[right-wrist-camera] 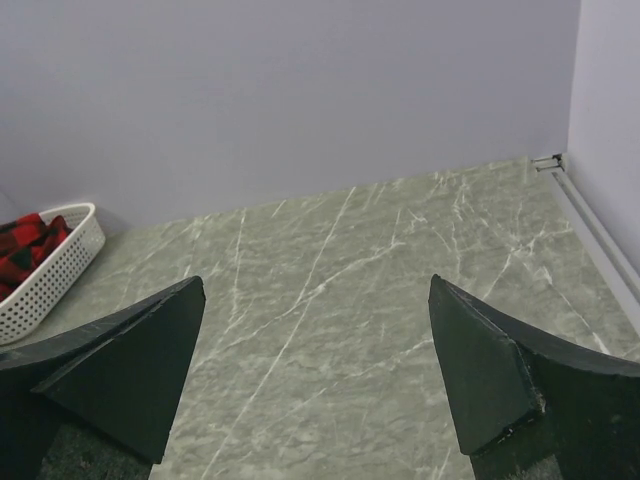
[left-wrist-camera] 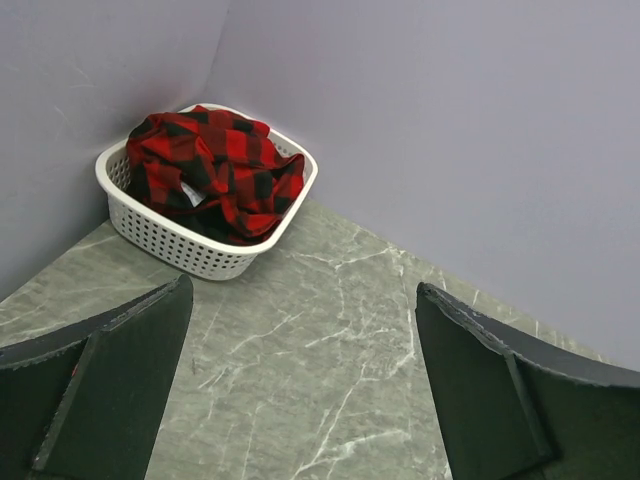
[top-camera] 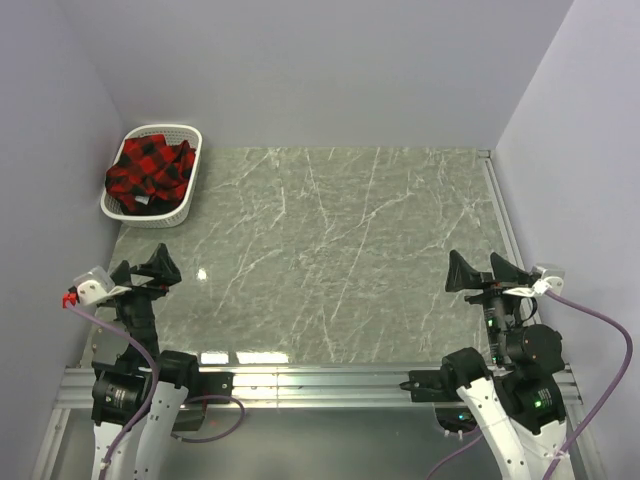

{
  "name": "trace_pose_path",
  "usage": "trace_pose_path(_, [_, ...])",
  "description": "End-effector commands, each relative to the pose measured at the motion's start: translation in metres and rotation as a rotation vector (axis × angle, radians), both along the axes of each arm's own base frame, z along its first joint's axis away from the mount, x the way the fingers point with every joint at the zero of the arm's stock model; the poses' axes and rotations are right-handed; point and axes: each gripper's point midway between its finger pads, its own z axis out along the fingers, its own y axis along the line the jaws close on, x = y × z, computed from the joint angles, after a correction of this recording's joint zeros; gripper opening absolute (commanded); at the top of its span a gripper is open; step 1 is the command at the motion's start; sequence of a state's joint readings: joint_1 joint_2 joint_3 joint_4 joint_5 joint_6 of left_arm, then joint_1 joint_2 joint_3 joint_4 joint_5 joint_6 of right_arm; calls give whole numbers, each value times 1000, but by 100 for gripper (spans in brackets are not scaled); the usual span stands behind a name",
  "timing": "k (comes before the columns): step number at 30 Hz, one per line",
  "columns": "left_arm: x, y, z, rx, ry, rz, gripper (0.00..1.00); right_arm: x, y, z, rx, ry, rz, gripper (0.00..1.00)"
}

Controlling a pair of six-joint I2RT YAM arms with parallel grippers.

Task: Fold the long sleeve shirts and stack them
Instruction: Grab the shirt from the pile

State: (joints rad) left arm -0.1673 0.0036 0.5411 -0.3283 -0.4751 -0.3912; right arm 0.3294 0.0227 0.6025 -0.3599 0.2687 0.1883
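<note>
A red-and-black check long sleeve shirt [top-camera: 148, 174] lies crumpled in a white lattice basket [top-camera: 172, 213] at the table's far left corner. The left wrist view shows the same shirt [left-wrist-camera: 215, 170] heaped above the basket [left-wrist-camera: 190, 250] rim, and the right wrist view catches the shirt's edge [right-wrist-camera: 22, 250]. My left gripper [top-camera: 142, 268] hovers near the front left, open and empty, well short of the basket. My right gripper [top-camera: 488, 271] hangs at the front right, open and empty. Only this one shirt shows.
The green marble tabletop [top-camera: 330, 250] is walled on the left, back and right. A metal rail [top-camera: 502, 215] runs along its right edge. The arm bases and cables sit at the near edge.
</note>
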Motion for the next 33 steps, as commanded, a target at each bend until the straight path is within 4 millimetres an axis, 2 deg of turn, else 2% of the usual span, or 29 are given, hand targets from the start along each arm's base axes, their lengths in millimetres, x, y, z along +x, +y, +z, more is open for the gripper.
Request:
trace_pose_path(1, [-17,8,15,-37,-83,31,99,0,5,10,-10,-23,25,100])
trace_pose_path(4, [-16,7,14,-39,-77,25,99,0,2,9,6,-25,13,100])
trace_pose_path(10, [-6,-1,11,-35,-33,-11,99,4,13,8,-17,8,62,100])
trace_pose_path(13, [12,-8,4,-48,39,-36,99,9,17,4,-17,57,73,100])
trace_pose_path(16, [31,-18,2,-75,104,-70,99,15,31,-2,-43,126,137,100])
trace_pose_path(19, [56,-28,-4,-98,189,-94,99,24,38,-10,-11,211,151,100])
trace_pose_path(21, [77,-35,-12,-116,272,-104,99,31,45,-23,-7,288,167,100])
trace_pose_path(24, [109,-47,-21,-125,379,-132,99,35,57,-29,-13,349,220,100])
trace_pose_path(27, [143,-51,-30,-116,485,-111,99,39,62,-32,-1,384,235,100])
trace_pose_path(31, [191,-34,-35,-136,547,-38,99,42,71,-37,15,415,270,100])
trace_pose_path(33, [217,-12,-41,-185,552,10,99,40,83,-38,30,426,333,100])
